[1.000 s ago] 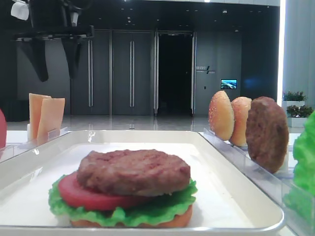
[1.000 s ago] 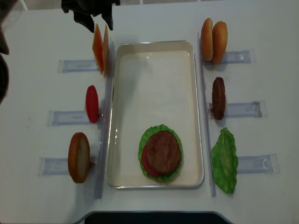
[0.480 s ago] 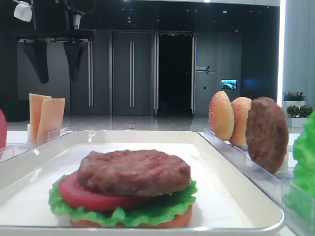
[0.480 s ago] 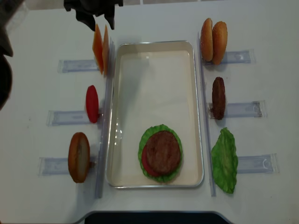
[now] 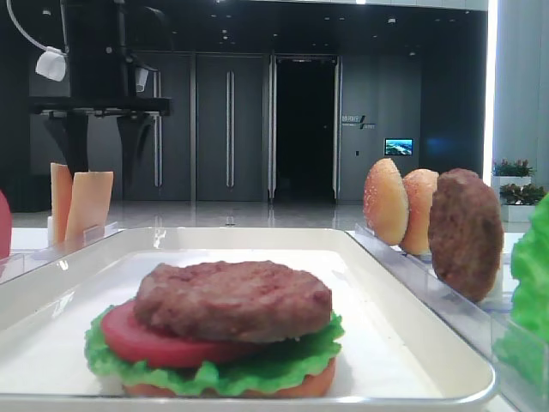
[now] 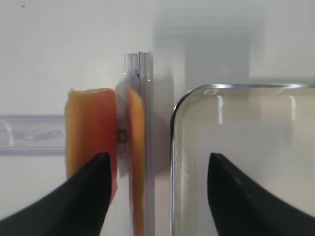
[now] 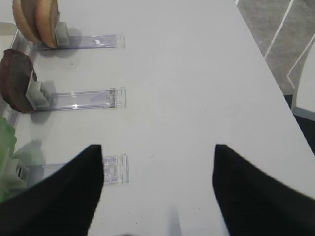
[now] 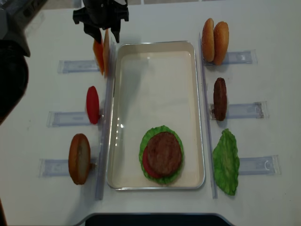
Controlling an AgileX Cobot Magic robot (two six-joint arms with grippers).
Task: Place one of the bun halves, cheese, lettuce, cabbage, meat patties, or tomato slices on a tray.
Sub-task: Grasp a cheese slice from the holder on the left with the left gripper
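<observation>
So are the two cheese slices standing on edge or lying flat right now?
Standing on edge. The cheese slices sit upright side by side in their clear rack, left of the tray; the low front view shows them vertical too.

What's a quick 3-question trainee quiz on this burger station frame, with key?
1. True or false: the left gripper is shut on a cheese slice.
2. What tops the stack on the tray? A) tomato slice B) meat patty C) bun half
3. How many bun halves stand together in the rack right of the tray?

Key: 1 false, it stands open above the cheese. 2 B. 3 two.
</observation>
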